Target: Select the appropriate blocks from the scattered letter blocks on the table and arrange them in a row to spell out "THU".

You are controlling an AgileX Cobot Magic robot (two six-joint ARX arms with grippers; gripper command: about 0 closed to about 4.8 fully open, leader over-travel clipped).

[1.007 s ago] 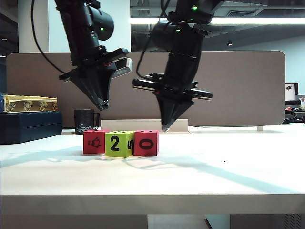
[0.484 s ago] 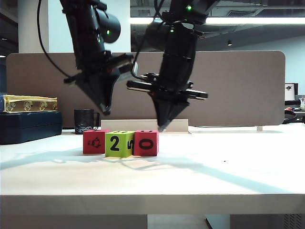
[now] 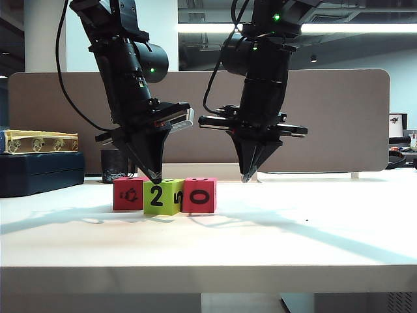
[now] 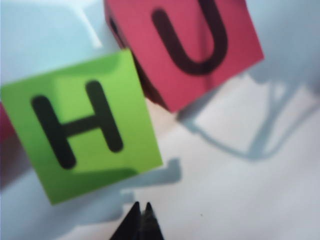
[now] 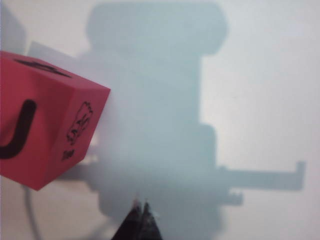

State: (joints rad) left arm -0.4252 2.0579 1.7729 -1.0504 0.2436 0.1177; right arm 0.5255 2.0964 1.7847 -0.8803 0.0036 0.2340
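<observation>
Three letter blocks stand touching in a row on the white table (image 3: 273, 235): a red one (image 3: 129, 193) on the left, a lime green one (image 3: 162, 196) in the middle, a red one (image 3: 199, 195) on the right. From above, the green block (image 4: 82, 130) shows H and the red block (image 4: 187, 47) beside it shows U. My left gripper (image 3: 155, 178) is shut and empty, its tip at the green block's front top edge; the left wrist view shows its closed tips (image 4: 141, 206). My right gripper (image 3: 247, 177) is shut and empty, hanging behind and right of the U block (image 5: 42, 127).
A black mug (image 3: 115, 165) stands behind the row at the left. A dark blue case (image 3: 40, 173) with a yellow box (image 3: 39, 141) on it sits at the far left. A brown-grey divider panel (image 3: 339, 117) runs along the back edge.
The left gripper has closed fully and come down to the green block's top. The right gripper has swung to the right, away from the red block. The blocks have not moved.
</observation>
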